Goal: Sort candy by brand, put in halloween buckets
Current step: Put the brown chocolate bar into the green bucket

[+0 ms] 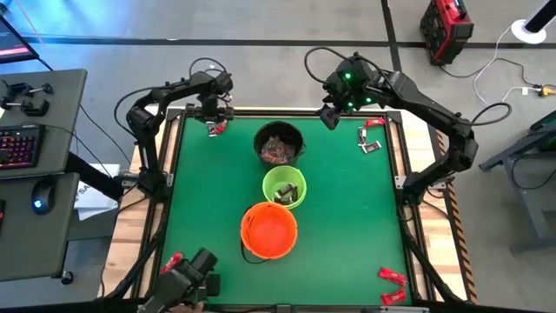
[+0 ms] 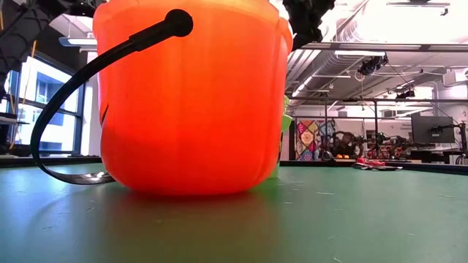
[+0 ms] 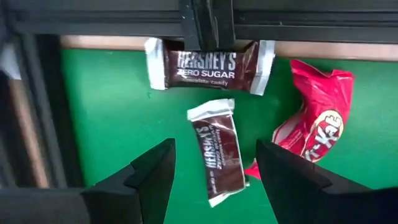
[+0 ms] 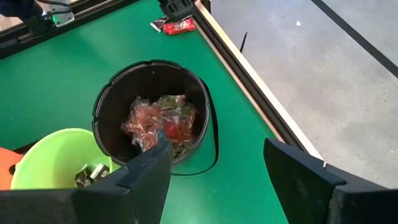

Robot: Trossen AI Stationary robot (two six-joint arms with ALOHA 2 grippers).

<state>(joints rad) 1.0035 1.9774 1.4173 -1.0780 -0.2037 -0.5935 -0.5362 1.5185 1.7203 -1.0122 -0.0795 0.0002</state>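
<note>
My left gripper (image 3: 214, 149) is open at the table's far left corner (image 1: 213, 120), pointing down. Its fingers stand on either side of a small brown Hershey's candy (image 3: 217, 158) that lies flat on the green mat, without touching it. A second brown Hershey's piece (image 3: 208, 65) lies against the table's far rim, and a red Kit Kat piece (image 3: 314, 124) lies beside them. The black bucket (image 1: 280, 143), lime green bucket (image 1: 284, 187) and orange bucket (image 1: 269, 230) stand in a row down the middle. My right gripper (image 1: 330, 115) hangs open, high over the far edge (image 4: 214, 155).
Clear-wrapped candy fills the black bucket (image 4: 161, 121); dark pieces lie in the green one (image 4: 87, 174). More candy lies at the far right (image 1: 371, 135), near right (image 1: 393, 287) and near left (image 1: 172, 261). The table's black frame (image 3: 199, 25) runs just behind the left gripper.
</note>
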